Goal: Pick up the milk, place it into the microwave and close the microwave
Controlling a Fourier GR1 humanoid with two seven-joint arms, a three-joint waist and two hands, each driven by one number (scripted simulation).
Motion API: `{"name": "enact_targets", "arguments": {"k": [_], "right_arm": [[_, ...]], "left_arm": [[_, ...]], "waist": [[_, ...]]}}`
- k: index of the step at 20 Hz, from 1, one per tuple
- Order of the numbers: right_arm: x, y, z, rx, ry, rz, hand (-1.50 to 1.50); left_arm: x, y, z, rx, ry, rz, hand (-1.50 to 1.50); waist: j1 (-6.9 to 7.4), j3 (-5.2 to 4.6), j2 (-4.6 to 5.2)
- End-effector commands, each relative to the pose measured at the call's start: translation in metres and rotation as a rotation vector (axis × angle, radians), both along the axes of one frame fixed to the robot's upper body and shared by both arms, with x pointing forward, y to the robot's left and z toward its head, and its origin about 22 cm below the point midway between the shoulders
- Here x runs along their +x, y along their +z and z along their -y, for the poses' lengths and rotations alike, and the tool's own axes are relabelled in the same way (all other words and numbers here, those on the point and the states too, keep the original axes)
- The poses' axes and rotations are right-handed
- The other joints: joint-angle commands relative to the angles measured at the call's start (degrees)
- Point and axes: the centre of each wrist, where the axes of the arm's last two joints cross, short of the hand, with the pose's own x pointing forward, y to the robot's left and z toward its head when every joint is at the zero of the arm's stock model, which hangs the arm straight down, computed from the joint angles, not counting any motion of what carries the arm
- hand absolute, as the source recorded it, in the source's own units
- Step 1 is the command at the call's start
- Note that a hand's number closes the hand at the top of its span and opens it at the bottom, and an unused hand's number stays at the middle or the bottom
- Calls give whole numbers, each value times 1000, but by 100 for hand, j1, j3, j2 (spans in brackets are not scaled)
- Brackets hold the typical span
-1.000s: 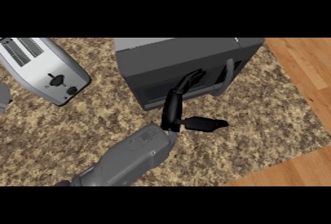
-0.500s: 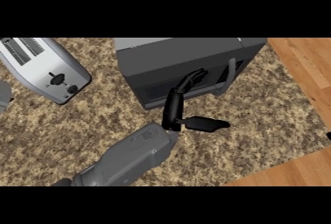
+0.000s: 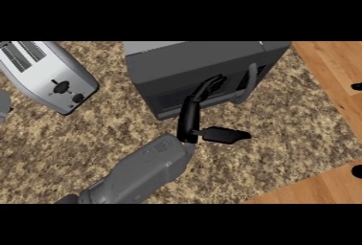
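Note:
The dark grey microwave (image 3: 191, 67) stands at the top centre of the head view, its door shut, with the pale handle (image 3: 247, 83) on the right side of its front. My left hand (image 3: 189, 117) reaches up from the lower left. Its straight fingers (image 3: 206, 88) lie against the door's front, and its thumb (image 3: 222, 135) sticks out to the right above the counter. The hand is open and holds nothing. Small black parts of my right hand (image 3: 357, 171) show at the right edge. No milk is in view.
A silver toaster (image 3: 50, 76) lies at the upper left on the speckled counter (image 3: 84, 134). A grey object (image 3: 4, 105) peeks in at the left edge. Wooden flooring (image 3: 332, 62) runs beyond the counter's right edge.
My left hand has stayed against the microwave's door with hardly any shift. Black parts of my right hand have come into view at the right edge.

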Motion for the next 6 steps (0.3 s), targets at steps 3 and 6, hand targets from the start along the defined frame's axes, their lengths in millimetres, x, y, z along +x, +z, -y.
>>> {"name": "enact_targets", "arguments": {"k": [3, 6], "right_arm": [[7, 5, 12, 32, 31, -32, -150], [12, 5, 13, 50, 38, -40, -150]], "left_arm": [[20, 8, -6, 1, 76, -13, -150], [20, 8, -5, -5, 69, -11, -150]], "waist": [[-73, -12, 45], [-76, -10, 72]]}}
